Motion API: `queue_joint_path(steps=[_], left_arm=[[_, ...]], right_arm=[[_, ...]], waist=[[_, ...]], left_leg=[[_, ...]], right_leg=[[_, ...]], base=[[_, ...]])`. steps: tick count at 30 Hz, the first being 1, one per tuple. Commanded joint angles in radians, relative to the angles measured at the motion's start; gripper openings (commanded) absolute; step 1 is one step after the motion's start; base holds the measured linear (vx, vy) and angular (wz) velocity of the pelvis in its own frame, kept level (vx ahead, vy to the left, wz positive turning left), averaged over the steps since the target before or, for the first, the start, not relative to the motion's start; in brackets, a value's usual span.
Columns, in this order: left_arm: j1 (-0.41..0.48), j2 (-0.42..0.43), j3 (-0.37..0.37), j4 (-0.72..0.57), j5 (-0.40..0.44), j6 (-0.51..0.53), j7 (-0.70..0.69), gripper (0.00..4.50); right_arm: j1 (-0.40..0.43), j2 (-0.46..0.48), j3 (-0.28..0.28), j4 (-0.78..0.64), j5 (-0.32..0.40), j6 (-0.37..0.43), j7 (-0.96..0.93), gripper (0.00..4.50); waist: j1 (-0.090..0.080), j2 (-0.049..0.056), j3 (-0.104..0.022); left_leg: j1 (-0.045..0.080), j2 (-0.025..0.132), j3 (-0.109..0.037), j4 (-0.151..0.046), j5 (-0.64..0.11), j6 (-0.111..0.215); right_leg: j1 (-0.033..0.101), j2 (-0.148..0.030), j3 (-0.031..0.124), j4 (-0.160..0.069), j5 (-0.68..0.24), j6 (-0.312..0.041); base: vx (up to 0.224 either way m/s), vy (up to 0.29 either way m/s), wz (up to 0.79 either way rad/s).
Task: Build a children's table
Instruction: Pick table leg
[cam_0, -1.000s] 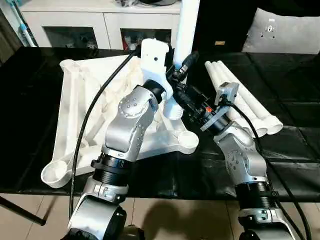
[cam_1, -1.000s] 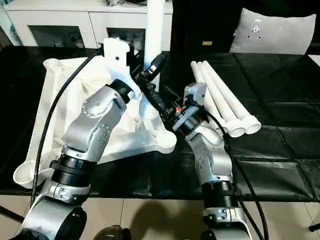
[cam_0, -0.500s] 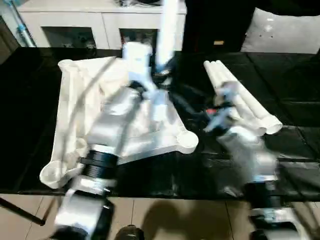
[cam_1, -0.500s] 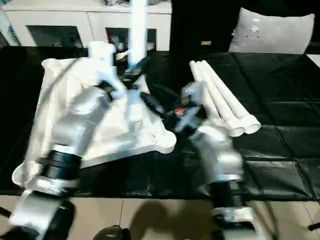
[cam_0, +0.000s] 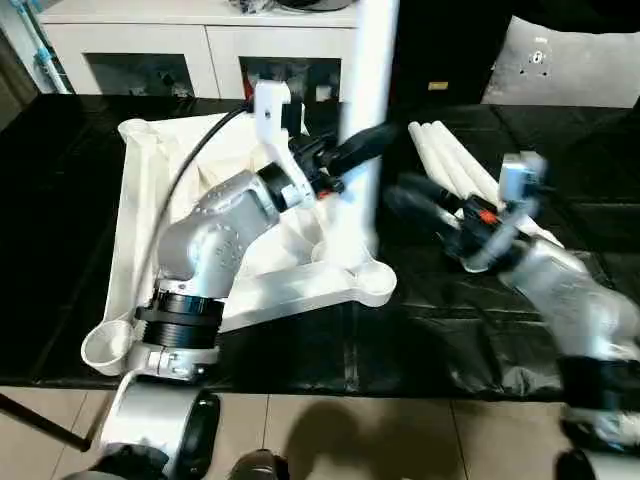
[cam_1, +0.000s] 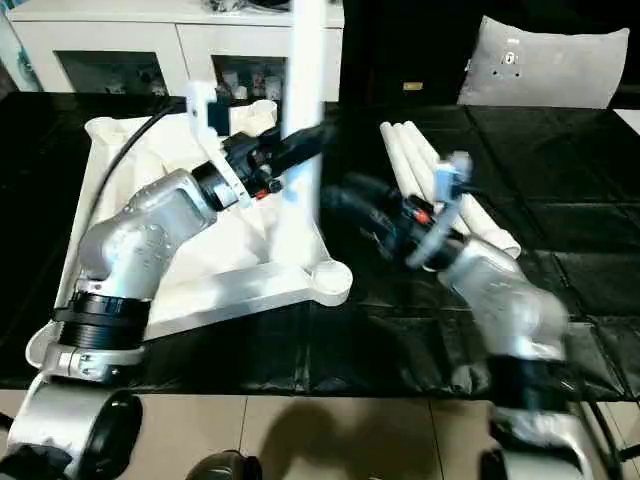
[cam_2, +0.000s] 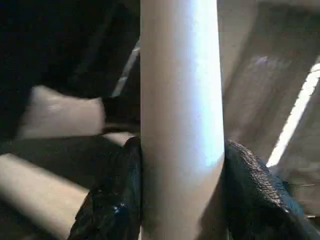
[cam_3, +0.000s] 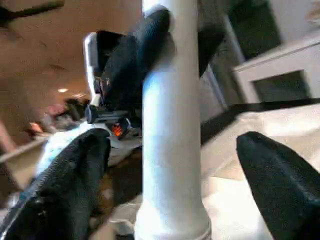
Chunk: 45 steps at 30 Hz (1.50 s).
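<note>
Left gripper (cam_0: 350, 152) clamps the upright leg (cam_0: 365, 110), its foot above the upturned tabletop (cam_0: 150, 200). Right gripper (cam_0: 415, 195) stands spread, released. Sound practice: keep the leg vertical, press straight down. Spare legs (cam_0: 470, 180) lie right.

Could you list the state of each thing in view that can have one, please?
Upright leg: held above the table top, clamped.
Left gripper: shut on the upright leg.
Right gripper: open, off the leg.
Table top: upside down, ribbed underside up.
Spare legs: lying side by side on the black table, not fitted.
</note>
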Motion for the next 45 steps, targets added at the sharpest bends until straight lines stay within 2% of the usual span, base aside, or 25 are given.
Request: queue_joint_path(steps=[1, 4, 9, 14, 15, 19, 21, 23, 24, 25, 29, 32, 35, 37, 45], left_arm=[[-0.023, -0.004, 0.029, -0.04, -0.078, 0.038, -0.03, 1.88], [-0.028, -0.014, 0.059, -0.077, -0.203, 0.118, -0.069, 1.88], [-0.021, 0.009, 0.03, -0.1, -0.214, 0.171, -0.113, 1.88], [-0.016, 0.017, 0.007, -0.118, -0.238, 0.2, -0.142, 1.88], [-0.014, 0.022, 0.0, -0.125, -0.244, 0.202, -0.148, 1.88], [-0.007, 0.029, -0.03, -0.144, -0.212, 0.179, -0.176, 1.88], [-0.004, 0.03, -0.046, -0.142, -0.178, 0.157, -0.179, 1.88], [-0.002, 0.029, -0.052, -0.135, -0.162, 0.147, -0.172, 1.88], [-0.001, 0.028, -0.056, -0.129, -0.153, 0.139, -0.166, 1.88], [0.0, 0.029, -0.061, -0.122, -0.137, 0.126, -0.16, 1.88], [0.005, 0.035, -0.071, -0.107, -0.107, 0.095, -0.148, 1.88], [0.008, 0.036, -0.075, -0.107, -0.086, 0.079, -0.146, 1.88], [0.009, 0.034, -0.079, -0.103, -0.073, 0.067, -0.146, 1.88], [0.011, 0.034, -0.087, -0.102, -0.062, 0.058, -0.146, 1.88], [0.017, 0.034, -0.103, -0.091, -0.02, 0.032, -0.127, 1.88]], right_arm=[[0.015, -0.016, -0.013, -0.032, 0.034, 0.03, 0.021, 4.5], [0.024, -0.041, -0.015, -0.058, 0.059, 0.062, 0.05, 4.5], [0.023, -0.061, -0.011, -0.081, 0.081, 0.09, 0.057, 4.5], [0.017, -0.077, 0.013, -0.094, 0.076, 0.097, 0.082, 4.5], [0.017, -0.085, 0.025, -0.1, 0.07, 0.095, 0.093, 4.5], [0.011, -0.103, 0.064, -0.113, 0.05, 0.1, 0.115, 4.5], [-0.003, -0.09, 0.073, -0.096, 0.029, 0.081, 0.096, 4.14], [-0.009, -0.082, 0.078, -0.09, 0.024, 0.078, 0.09, 4.11], [-0.011, -0.078, 0.082, -0.089, 0.024, 0.079, 0.09, 4.01], [-0.012, -0.073, 0.087, -0.088, 0.021, 0.077, 0.089, 3.74], [-0.012, -0.066, 0.104, -0.08, 0.017, 0.074, 0.085, 3.65], [-0.013, -0.066, 0.114, -0.074, 0.005, 0.072, 0.082, 3.26], [-0.017, -0.059, 0.12, -0.066, -0.014, 0.067, 0.071, 3.16], [-0.019, -0.052, 0.125, -0.064, -0.025, 0.062, 0.062, 2.8], [-0.022, -0.031, 0.144, -0.051, -0.059, 0.031, 0.021, 2.12]], waist=[[0.004, -0.023, -0.073], [0.003, -0.023, -0.07], [0.002, -0.023, -0.07], [0.003, -0.025, -0.073], [0.001, -0.03, -0.072], [0.002, -0.027, -0.072], [0.0, -0.028, -0.072], [-0.001, -0.031, -0.071], [-0.001, -0.029, -0.071], [-0.002, -0.03, -0.072], [0.001, -0.031, -0.074], [0.001, -0.03, -0.076], [0.001, -0.03, -0.074], [0.0, -0.031, -0.074], [-0.001, -0.029, -0.075]], left_leg=[[0.034, 0.059, -0.015, -0.057, -0.084, 0.075], [0.035, 0.059, -0.015, -0.06, -0.102, 0.052], [0.037, 0.059, -0.016, -0.062, -0.096, 0.05], [0.035, 0.057, -0.015, -0.059, -0.069, 0.052], [0.034, 0.057, -0.014, -0.059, -0.07, 0.054], [0.034, 0.059, -0.016, -0.059, -0.064, 0.058], [0.035, 0.059, -0.015, -0.06, -0.073, 0.054], [0.036, 0.059, -0.014, -0.06, -0.08, 0.049], [0.035, 0.059, -0.015, -0.061, -0.081, 0.046], [0.036, 0.061, -0.016, -0.062, -0.077, 0.044], [0.034, 0.059, -0.015, -0.059, -0.059, 0.049], [0.036, 0.059, -0.015, -0.057, -0.047, 0.053], [0.035, 0.059, -0.015, -0.057, -0.054, 0.053], [0.035, 0.059, -0.015, -0.057, -0.052, 0.052], [0.035, 0.06, -0.015, -0.057, -0.054, 0.051]], right_leg=[[0.04, -0.079, 0.024, -0.075, -0.027, -0.273], [0.039, -0.078, 0.024, -0.079, -0.073, -0.265], [0.039, -0.077, 0.026, -0.082, -0.086, -0.235], [0.041, -0.076, 0.025, -0.077, -0.043, -0.233], [0.041, -0.076, 0.026, -0.078, -0.042, -0.233], [0.041, -0.076, 0.025, -0.078, -0.047, -0.227], [0.04, -0.077, 0.026, -0.08, -0.067, -0.225], [0.04, -0.077, 0.027, -0.081, -0.079, -0.222], [0.04, -0.077, 0.026, -0.08, -0.084, -0.222], [0.04, -0.077, 0.026, -0.08, -0.081, -0.22], [0.041, -0.077, 0.026, -0.076, -0.039, -0.222], [0.041, -0.077, 0.025, -0.071, -0.003, -0.233], [0.042, -0.077, 0.025, -0.072, -0.003, -0.237], [0.042, -0.077, 0.025, -0.072, 0.0, -0.237], [0.043, -0.076, 0.025, -0.068, 0.012, -0.245]], base=[[0.0, 0.0, 0.0], [0.0, 0.0, 0.0], [0.0, 0.0, 0.0], [0.0, 0.0, 0.0], [0.0, 0.0, 0.0], [0.0, 0.0, 0.0], [0.0, 0.0, 0.0], [0.0, 0.0, 0.0], [0.0, 0.0, 0.0], [0.0, 0.0, 0.0], [0.0, 0.0, 0.0], [0.0, 0.0, 0.0], [0.0, 0.0, 0.0], [0.0, 0.0, 0.0], [0.0, 0.0, 0.0]])
